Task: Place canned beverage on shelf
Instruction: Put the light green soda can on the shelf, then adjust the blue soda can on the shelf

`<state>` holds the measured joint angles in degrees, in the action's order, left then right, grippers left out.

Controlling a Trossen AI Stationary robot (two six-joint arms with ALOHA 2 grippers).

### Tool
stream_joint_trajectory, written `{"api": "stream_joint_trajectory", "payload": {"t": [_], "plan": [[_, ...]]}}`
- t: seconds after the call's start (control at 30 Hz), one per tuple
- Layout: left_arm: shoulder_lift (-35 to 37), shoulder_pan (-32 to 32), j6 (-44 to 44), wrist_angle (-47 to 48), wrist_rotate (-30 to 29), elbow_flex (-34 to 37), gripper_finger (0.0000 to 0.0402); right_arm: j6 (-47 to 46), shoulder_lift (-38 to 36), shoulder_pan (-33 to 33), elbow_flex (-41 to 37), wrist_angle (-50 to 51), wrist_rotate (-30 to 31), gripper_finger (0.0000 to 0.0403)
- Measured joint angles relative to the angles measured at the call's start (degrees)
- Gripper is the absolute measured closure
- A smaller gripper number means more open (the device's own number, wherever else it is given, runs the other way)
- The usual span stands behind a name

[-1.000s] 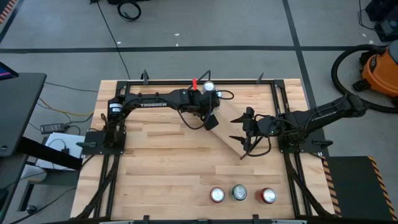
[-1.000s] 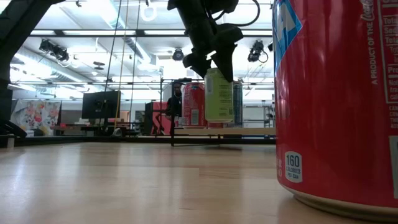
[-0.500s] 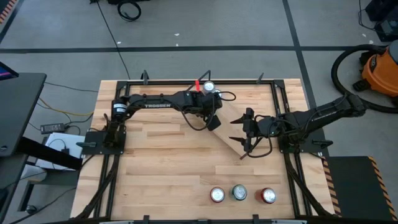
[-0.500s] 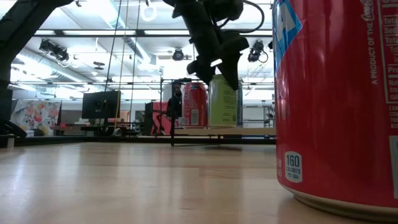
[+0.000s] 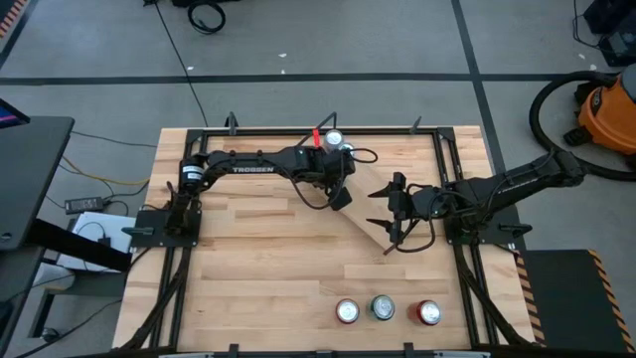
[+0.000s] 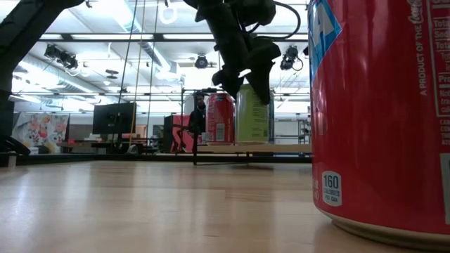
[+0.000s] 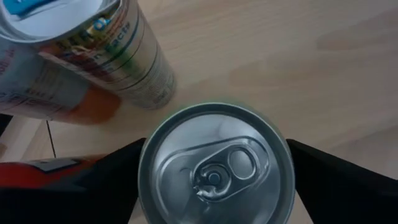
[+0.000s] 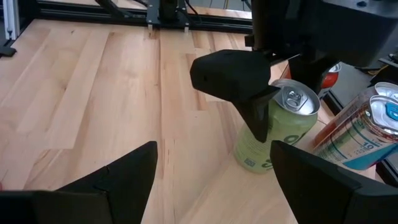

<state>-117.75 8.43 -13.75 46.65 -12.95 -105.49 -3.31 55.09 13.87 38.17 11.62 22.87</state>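
A green can (image 6: 253, 116) stands upright, its base on the shelf (image 6: 285, 147), a light-wood board on thin black legs. A red can (image 6: 219, 119) and a white-and-teal can (image 7: 81, 56) stand next to it on the board. My left gripper (image 6: 246, 74) is over the green can and shut on it; it also shows in the high view (image 5: 336, 177) near the table's far middle. The can's silver top (image 7: 214, 168) fills the left wrist view. My right gripper (image 5: 388, 214) is open and empty at the middle right of the table. My left gripper pinches the green can's upper wall (image 7: 149, 186), just under the rim, between its two fingers on opposite sides. The fingers come from above, pointing down. The can stands upright with its base on the shelf board, beside the red can.
Three more cans stand in a row at the table's near edge (image 5: 383, 308); the red one (image 6: 380, 112) fills the right of the low view. Black frame rails (image 5: 298, 129) run along the table's far and side edges. An orange vacuum (image 5: 606, 104) stands off the table.
My left gripper has gone down and to the right with the green can. The can hung tilted above the shelf a second ago; now it stands upright on the board next to the red can. The gripper has stayed shut on it.
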Motion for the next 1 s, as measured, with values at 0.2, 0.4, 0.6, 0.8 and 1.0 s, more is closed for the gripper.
{"api": "stream_joint_trajectory", "payload": {"t": [0.2, 0.4, 0.6, 0.8, 1.0], "plan": [[0.0, 0.06, 0.04, -0.06, -0.09, 0.0, 0.0004, 0.0, 0.0, 0.0, 0.0, 0.0, 0.0, 0.008], [0.82, 0.11, 1.04, -1.03, -2.5, 0.0, 0.0004, 0.0, 0.0, 0.0, 0.0, 0.04, 0.0, 0.008], [3.28, -0.14, 2.81, -3.41, -3.96, 0.0, 0.0004, 0.0, 0.0, 0.0, -0.02, 0.04, -0.01, 0.008], [5.6, -0.88, 6.18, -6.08, -7.19, 0.0, 0.0004, 0.0, 0.0, 0.0, 0.0, 0.02, 0.0, 0.008], [5.81, -0.85, 10.99, -11.16, -10.01, 0.0, 0.0004, -0.09, 0.0, 0.0, -0.02, 0.0, -0.01, 0.008]]}}
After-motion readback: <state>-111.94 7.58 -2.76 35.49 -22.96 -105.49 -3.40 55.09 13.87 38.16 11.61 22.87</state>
